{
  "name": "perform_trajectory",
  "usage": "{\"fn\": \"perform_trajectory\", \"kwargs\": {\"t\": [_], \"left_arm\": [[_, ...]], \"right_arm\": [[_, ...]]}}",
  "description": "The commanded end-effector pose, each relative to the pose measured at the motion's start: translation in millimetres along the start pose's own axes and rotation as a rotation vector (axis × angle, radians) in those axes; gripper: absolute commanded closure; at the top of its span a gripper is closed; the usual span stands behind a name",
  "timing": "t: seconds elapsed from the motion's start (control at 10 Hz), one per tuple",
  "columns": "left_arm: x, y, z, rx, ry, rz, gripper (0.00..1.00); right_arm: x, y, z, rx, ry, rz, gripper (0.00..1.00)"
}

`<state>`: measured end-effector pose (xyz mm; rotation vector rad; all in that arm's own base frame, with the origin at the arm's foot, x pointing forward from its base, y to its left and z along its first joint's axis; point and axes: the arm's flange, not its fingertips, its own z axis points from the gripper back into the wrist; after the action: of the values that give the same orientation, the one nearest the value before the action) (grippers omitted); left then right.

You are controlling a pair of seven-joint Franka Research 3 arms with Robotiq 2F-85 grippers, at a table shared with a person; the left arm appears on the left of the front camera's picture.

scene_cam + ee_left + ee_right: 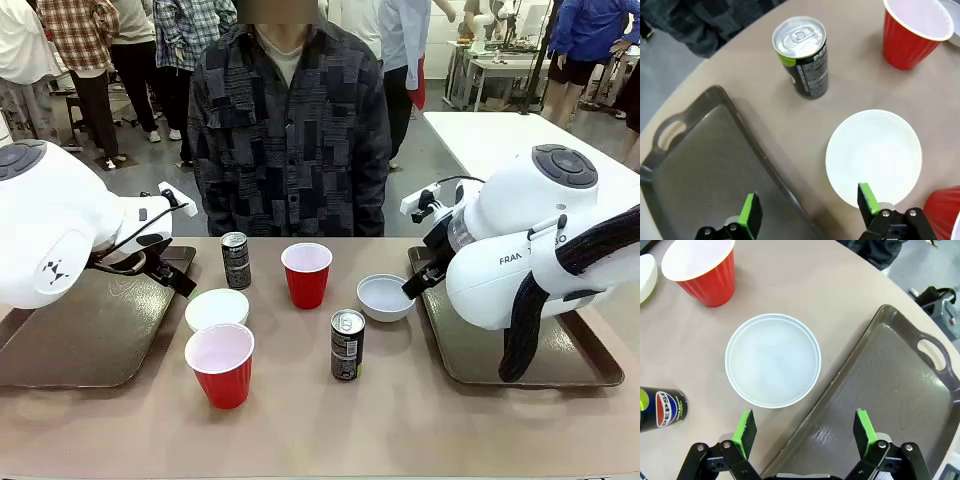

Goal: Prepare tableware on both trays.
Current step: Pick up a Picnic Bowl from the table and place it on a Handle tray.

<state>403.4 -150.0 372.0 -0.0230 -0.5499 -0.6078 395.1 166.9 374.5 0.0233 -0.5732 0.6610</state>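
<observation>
Six pieces stand on the tan surface (pixel 300 430) between the left tray (pixel 80 345) and the right tray (pixel 465 365), none of them on a tray. The far can (pixel 235 260) and far cup (pixel 306 274) are toward the person (pixel 288 130). The left bowl (pixel 217 308) sits just right of the left tray and the right bowl (pixel 385 297) just left of the right tray. The near cup (pixel 221 364) is just near of the left bowl, and whether they touch is unclear. The near can (pixel 347 344) stands in the middle. Both trays are bare where they show, but from the front the white arms cover the left tray's left part, much of the right tray, and most of each claw. The left claw (pixel 809 207) is spread wide and holds nothing, with one finger over the left tray and the other over the left bowl's edge, the tray's rim between them. Its height above them cannot be told. The right claw (pixel 805 432) is likewise spread and bare, one finger by the right bowl's rim, the other over the right tray. In the left wrist view the near cup is a red corner at the frame's edge and the far cup is cut off at the top. In the right wrist view the near can is cut by the frame edge and the left bowl is only a white sliver.
</observation>
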Motion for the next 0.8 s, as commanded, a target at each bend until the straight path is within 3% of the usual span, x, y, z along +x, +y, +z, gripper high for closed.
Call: {"fn": "perform_trajectory", "kwargs": {"t": [0.0, 0.7], "left_arm": [[-0.2, -0.3, -0.1, 0.000, 0.000, -0.001, 0.00], [-0.2, -0.3, -0.1, 0.000, 0.000, -0.001, 0.00]], "right_arm": [[0.0, 0.0, 0.0, 0.000, 0.000, 0.000, 0.00], [0.0, 0.0, 0.0, 0.000, 0.000, 0.000, 0.00]]}}
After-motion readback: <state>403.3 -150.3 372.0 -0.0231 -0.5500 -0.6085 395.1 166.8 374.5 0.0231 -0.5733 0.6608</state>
